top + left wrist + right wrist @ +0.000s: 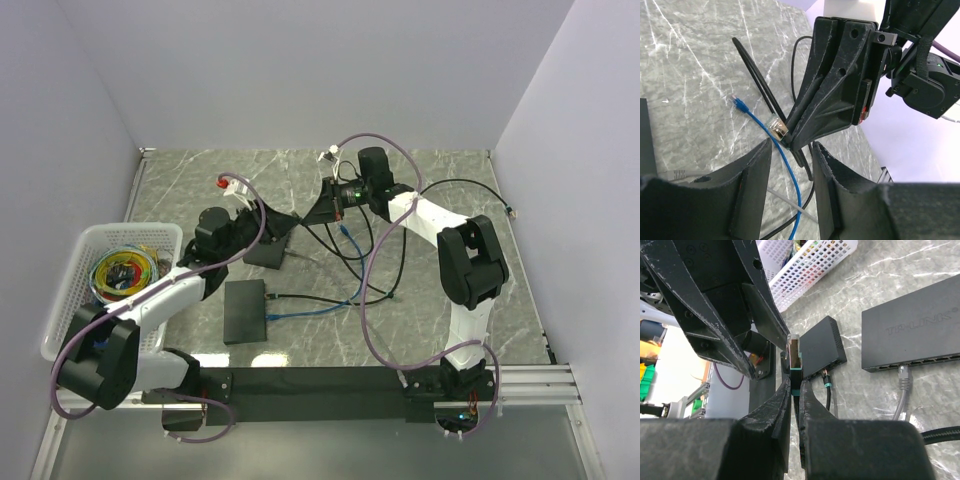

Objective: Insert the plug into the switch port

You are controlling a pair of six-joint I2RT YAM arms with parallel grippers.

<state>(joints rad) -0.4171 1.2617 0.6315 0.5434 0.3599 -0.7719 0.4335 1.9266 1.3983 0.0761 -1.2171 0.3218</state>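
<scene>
An RJ45 plug with a clear body and a teal boot is pinched at the boot between the closed fingertips of the right gripper; its clear end is pointed away from the fingers, and it is kept apart from both switches. A flat black TP-LINK switch is laid on the marble table, its port row along one long edge, with one port filled by a grey-booted cable. A smaller black switch is set beside it, nearer the plug, its front edge also fitted with a cable
</scene>
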